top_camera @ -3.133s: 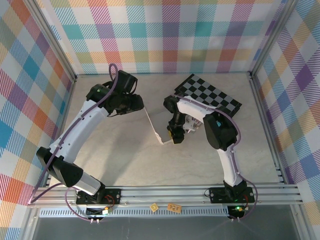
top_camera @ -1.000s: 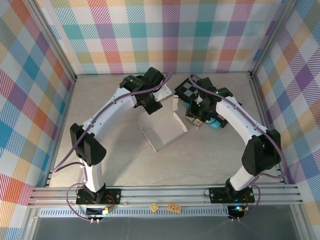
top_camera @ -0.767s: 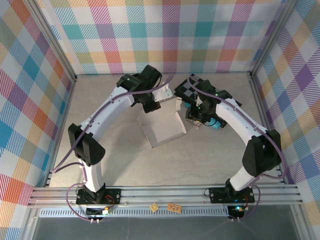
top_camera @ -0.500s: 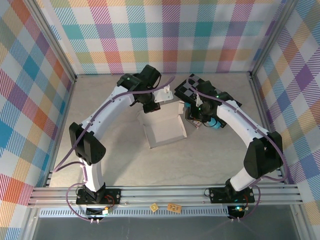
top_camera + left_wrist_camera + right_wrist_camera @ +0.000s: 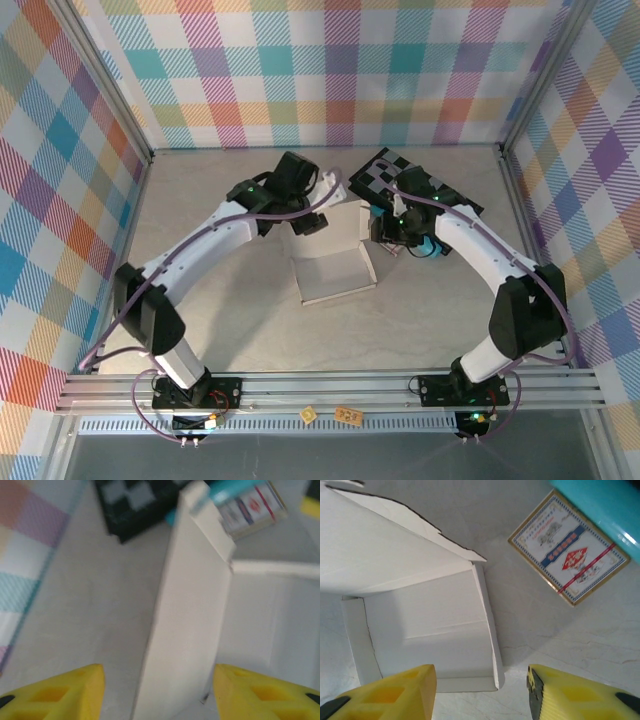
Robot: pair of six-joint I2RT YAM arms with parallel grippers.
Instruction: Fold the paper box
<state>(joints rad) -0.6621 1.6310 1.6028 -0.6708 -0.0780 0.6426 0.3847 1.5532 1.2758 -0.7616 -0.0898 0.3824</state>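
1. Tabletop of pale grey, marble-like material forms the floor of a small booth, seen from above.
2. Walls of pastel plaid enclose it on the left, far and right sides. A ribbed aluminium rail runs along the near edge, where both arm bases are bolted.
3. The paper box lies on the middle of the table. It is white and partly folded: a shallow tray with low walls and one tall panel standing upright at its far side.
4. The left gripper sits at that far side with its yellow fingers spread apart. The upright panel stands between them, unclamped.
5. The right gripper hovers just right of the box, fingers spread, gripping nothing. The tray's corner and bare table lie below it.
6. A black-and-grey checkered board lies flat right of centre, towards the far wall.
7. A small printed packet lies near the board and the box, with a teal object at its edge.
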